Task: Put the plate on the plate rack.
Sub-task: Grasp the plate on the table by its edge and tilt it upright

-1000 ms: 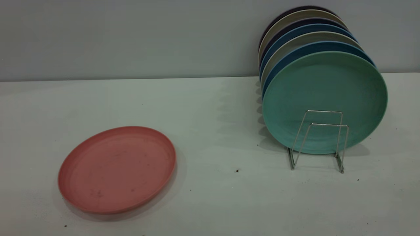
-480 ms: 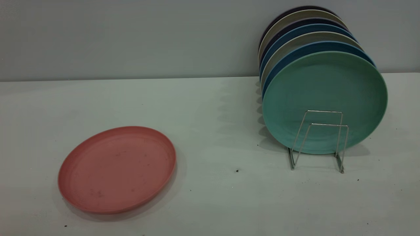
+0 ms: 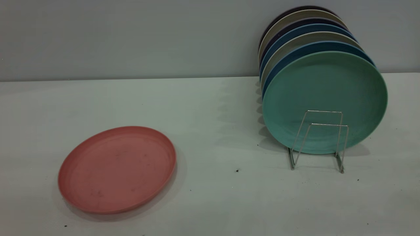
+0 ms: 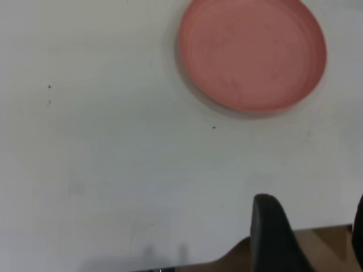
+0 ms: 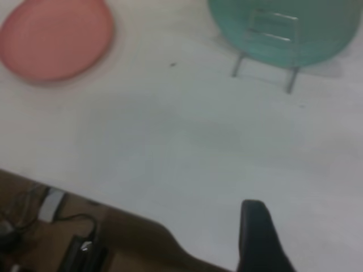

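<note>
The salmon-pink plate (image 3: pixel 116 170) lies flat on the white table at the front left; it also shows in the left wrist view (image 4: pixel 252 54) and the right wrist view (image 5: pixel 54 37). The silver wire plate rack (image 3: pixel 320 139) stands at the right, its two front loops empty; it also shows in the right wrist view (image 5: pixel 272 34). Neither gripper shows in the exterior view. My left gripper (image 4: pixel 312 209) is open and empty above the table's near edge, well away from the plate. My right gripper (image 5: pixel 317 226) shows one finger (image 5: pixel 255 232), with bare table beside it, and is open and empty.
A teal-green plate (image 3: pixel 325 95) stands upright in the rack, with several blue, beige and dark plates (image 3: pixel 305 31) behind it reaching back to the grey wall. The table edge with brown floor and cables (image 5: pixel 68 238) lies under the right wrist.
</note>
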